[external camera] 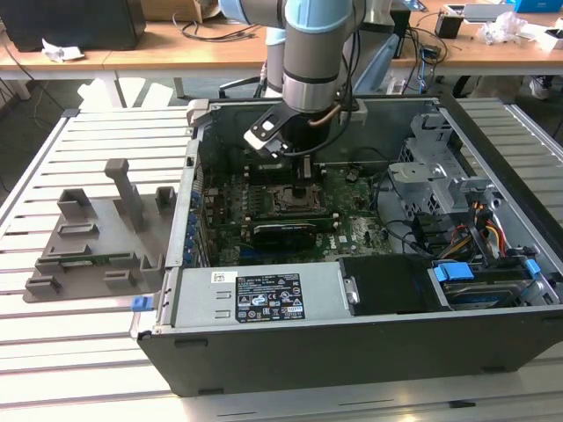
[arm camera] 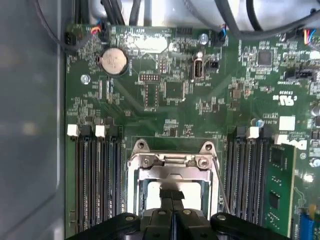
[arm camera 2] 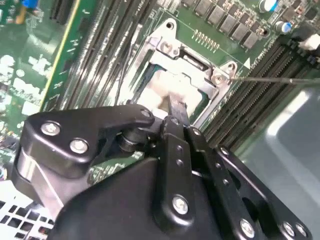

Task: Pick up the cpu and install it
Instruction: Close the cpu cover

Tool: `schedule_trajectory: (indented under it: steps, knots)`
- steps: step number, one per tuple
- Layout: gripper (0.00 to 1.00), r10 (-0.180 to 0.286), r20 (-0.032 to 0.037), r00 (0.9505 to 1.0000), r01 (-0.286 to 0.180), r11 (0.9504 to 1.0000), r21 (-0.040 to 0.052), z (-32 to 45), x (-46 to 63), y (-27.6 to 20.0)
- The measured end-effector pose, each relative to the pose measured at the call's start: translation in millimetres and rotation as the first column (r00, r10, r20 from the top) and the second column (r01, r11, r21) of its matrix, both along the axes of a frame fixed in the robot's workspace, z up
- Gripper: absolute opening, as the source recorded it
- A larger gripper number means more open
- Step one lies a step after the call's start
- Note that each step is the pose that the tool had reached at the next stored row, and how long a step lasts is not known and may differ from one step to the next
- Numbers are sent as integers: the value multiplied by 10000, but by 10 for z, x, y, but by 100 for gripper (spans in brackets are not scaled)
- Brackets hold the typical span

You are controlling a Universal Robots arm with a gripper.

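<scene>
One arm, one gripper (external camera: 300,190), reaching down into an open computer case (external camera: 352,356) lying on its side. In both wrist views the black fingers (arm camera: 166,199) sit pressed together, tip to tip, directly over the cpu (arm camera 2: 157,92); contact with it cannot be judged. The cpu lies flat inside the socket frame (arm camera: 170,161) on the green motherboard (arm camera: 175,90), and its dull silver top shows on either side of the fingertips in the first wrist view.

Writing: a white printed label (external camera: 268,297) on the grey power supply box at the case's near wall, and white silkscreen lettering scattered over the board; not transcribed. A coin cell (arm camera: 113,62) sits well apart from the socket. A green memory stick (arm camera: 277,190) stands in a slot beside rows of black slots.

Surface: pale slatted metal table (external camera: 88,369). On it, toward the exterior view's left of the case, a grey moulded fixture (external camera: 88,237).

Room: wooden desks (external camera: 176,44) behind, strewn with cables.
</scene>
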State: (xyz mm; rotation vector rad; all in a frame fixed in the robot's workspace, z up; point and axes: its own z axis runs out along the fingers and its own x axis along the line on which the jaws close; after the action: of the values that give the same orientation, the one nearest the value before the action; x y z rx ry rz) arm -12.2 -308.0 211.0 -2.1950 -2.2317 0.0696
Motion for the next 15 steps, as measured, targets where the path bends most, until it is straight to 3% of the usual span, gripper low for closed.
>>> schedule_trajectory:
  steps: [6,12,15]
  knots:
    - [11,0,-6,10000,0,10000,-1,285,5,0]
    - [11,0,-5,10000,0,10000,0,460,5,0]
    - [11,-1,-6,10000,1,10000,-1,591,5,0]
